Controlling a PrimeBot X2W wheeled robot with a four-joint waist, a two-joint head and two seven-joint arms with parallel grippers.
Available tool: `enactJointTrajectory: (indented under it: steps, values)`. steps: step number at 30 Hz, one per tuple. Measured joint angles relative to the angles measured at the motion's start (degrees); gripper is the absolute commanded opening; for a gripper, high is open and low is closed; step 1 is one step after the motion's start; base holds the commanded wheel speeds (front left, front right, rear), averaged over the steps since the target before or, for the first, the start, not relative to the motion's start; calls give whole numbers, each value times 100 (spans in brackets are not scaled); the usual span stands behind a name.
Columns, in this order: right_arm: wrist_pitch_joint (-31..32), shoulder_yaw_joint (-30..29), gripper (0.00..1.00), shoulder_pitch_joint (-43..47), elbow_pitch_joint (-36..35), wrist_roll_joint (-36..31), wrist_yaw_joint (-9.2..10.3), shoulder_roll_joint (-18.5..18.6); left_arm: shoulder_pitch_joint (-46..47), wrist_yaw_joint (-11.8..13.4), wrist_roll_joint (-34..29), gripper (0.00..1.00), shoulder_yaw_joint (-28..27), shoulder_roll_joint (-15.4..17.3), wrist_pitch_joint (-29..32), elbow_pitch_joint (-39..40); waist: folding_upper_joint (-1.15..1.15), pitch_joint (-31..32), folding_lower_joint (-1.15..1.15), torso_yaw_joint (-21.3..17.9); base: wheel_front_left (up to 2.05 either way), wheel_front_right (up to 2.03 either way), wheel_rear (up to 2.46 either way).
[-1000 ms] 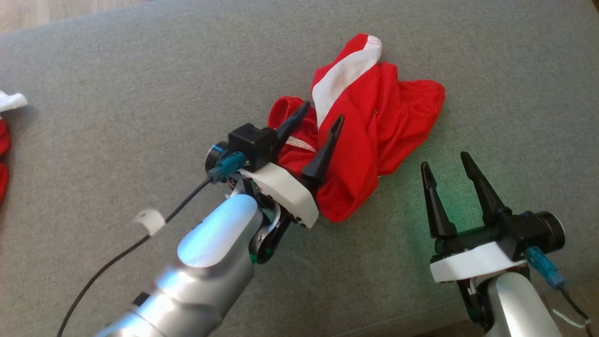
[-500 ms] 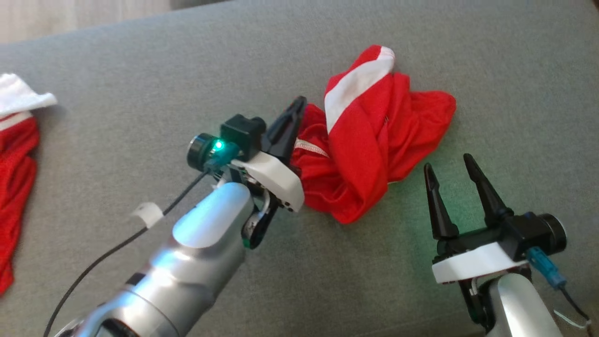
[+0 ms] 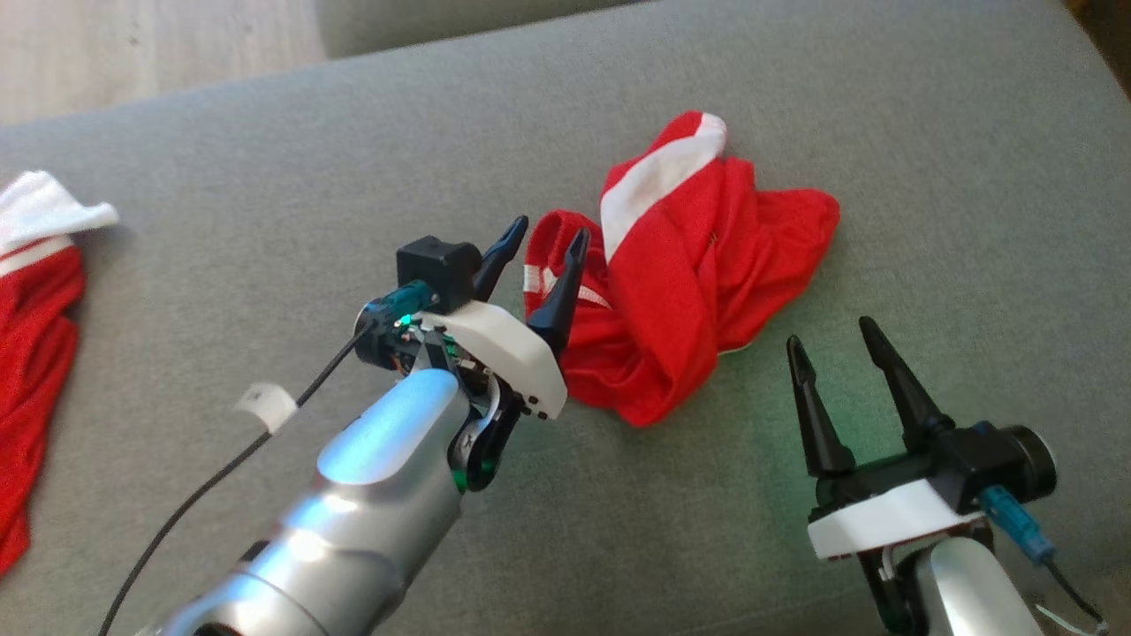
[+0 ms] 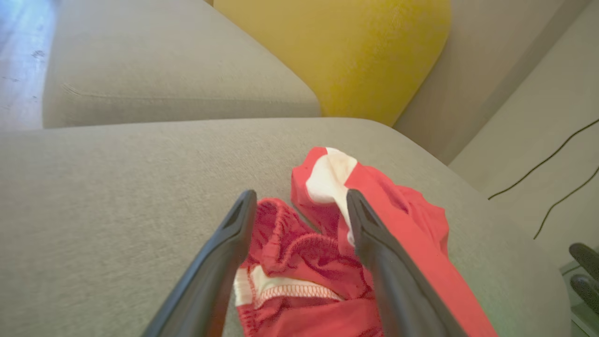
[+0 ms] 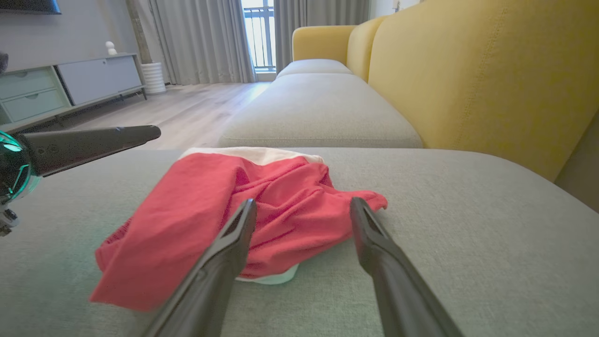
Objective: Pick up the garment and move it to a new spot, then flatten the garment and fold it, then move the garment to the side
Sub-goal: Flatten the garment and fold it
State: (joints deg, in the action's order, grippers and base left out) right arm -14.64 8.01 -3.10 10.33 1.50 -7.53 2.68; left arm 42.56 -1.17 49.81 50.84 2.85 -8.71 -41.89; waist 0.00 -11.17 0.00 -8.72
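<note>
Currently garment (image 3: pixel 698 291) lies crumpled on grey sofa seat (image 3: pixel 265 159), mid-view, long axis roughly near to far, leaning right, white stripe at far end. Left fingers (image 3: pixel 565 287) spread wide, straddling elastic waistband at garment's left edge, holding nothing. Right fingers (image 3: pixel 817 415) also wide, empty, on near side of garment's right half, close but apart. Left arm nearer; likely next: close on waistband, lift. Second red cloth (image 3: pixel 35 309) well apart at left.

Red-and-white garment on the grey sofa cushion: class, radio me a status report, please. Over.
Left gripper open at crumpled red-and-white fabric garment, nothing gripped. Right gripper open, clear of it. Second red cloth far left, not obstructing.
</note>
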Motion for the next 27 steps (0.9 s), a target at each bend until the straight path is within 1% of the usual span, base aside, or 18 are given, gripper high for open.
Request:
enactJointTrajectory:
  steps: [6, 12, 13, 14, 15, 16, 21, 23, 27]
  values:
    - [0, -127, 100, -126, -46, 2, 0, 0, 164, -93, 283, 100, 190, -7, 313, -46, 0, -386, 1, -190, 0, 0, 0]
    - [0, -124, 100, -230, -76, 79, 0, 0, 308, -178, 537, 100, 411, -3, 316, -29, 0, -644, 2, -357, 0, 0, 0]
    - [0, -125, 100, -230, -76, 109, 0, 0, 330, -188, 577, 95, 470, -5, 316, -27, 0, -656, 1, -370, 0, 0, 0]
    - [0, -125, 100, -230, -74, 112, 0, 0, 337, -194, 598, 62, 511, -8, 315, -25, 0, -655, 2, -373, 0, 0, 0]
    - [0, -126, 100, -230, -66, 112, 0, 0, 338, -197, 628, 33, 550, -8, 308, -24, 0, -642, 1, -368, 0, 0, 0]
    - [0, -124, 100, -230, -64, 112, 0, 0, 338, -221, 628, 0, 606, -4, 277, -24, 0, -623, 1, -359, 0, 0, 0]
    - [0, -101, 100, -228, -31, 109, 0, 0, 364, -227, 639, 0, 758, -5, -115, -82, 0, -475, 1, -290, 0, 0, 0]
    - [0, -91, 100, -224, -24, 100, 0, 0, 411, -167, 604, 0, 811, -7, -287, -158, 0, -385, 1, -255, 0, 0, 0]
    - [0, -92, 100, -192, 49, 77, 0, 0, 425, -99, 491, 0, 712, -9, -483, -221, 0, -146, 1, -170, 0, 0, 0]
